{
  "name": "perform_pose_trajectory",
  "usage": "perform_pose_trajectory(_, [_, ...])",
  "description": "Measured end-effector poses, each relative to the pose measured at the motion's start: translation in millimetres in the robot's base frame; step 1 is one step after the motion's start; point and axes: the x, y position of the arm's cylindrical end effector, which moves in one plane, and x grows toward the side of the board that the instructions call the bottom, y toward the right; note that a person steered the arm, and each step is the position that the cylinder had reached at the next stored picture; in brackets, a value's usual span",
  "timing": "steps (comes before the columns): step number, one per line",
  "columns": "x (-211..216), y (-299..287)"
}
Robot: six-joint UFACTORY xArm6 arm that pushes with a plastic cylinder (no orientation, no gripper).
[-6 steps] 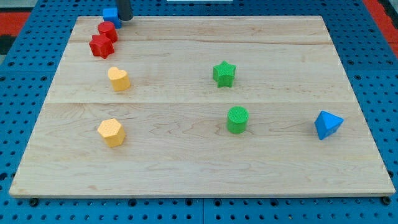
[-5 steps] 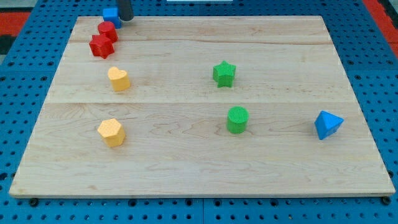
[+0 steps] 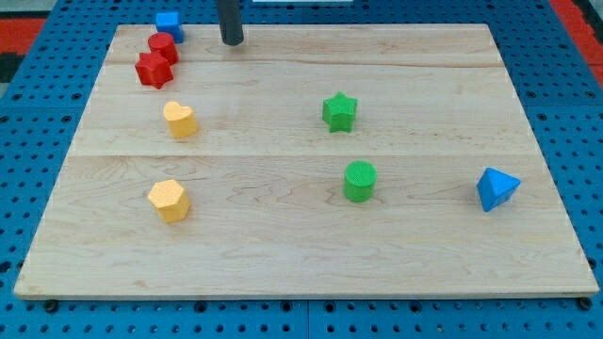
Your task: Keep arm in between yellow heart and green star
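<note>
Camera view has my tip (image 3: pixel 232 41) parked near the board's top edge, touching nothing, just a bare rod with no jaws to open or close. Yellow heart (image 3: pixel 179 120) sits below it toward the view's left, green star (image 3: pixel 339 111) below toward the right. Blue cube (image 3: pixel 169 24) is off to its left.

The bench (image 3: pixel 424 85) is made of pale, matt wooden planks with visible grain. The green star (image 3: pixel 339 112) and yellow heart (image 3: pixel 179 120) appear as matt, smooth plastic.
</note>
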Motion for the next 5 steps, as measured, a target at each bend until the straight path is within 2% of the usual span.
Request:
perform_pose_trajectory(2, [33.7,16.1])
perform_pose_trajectory(5, [137.3,17.0])
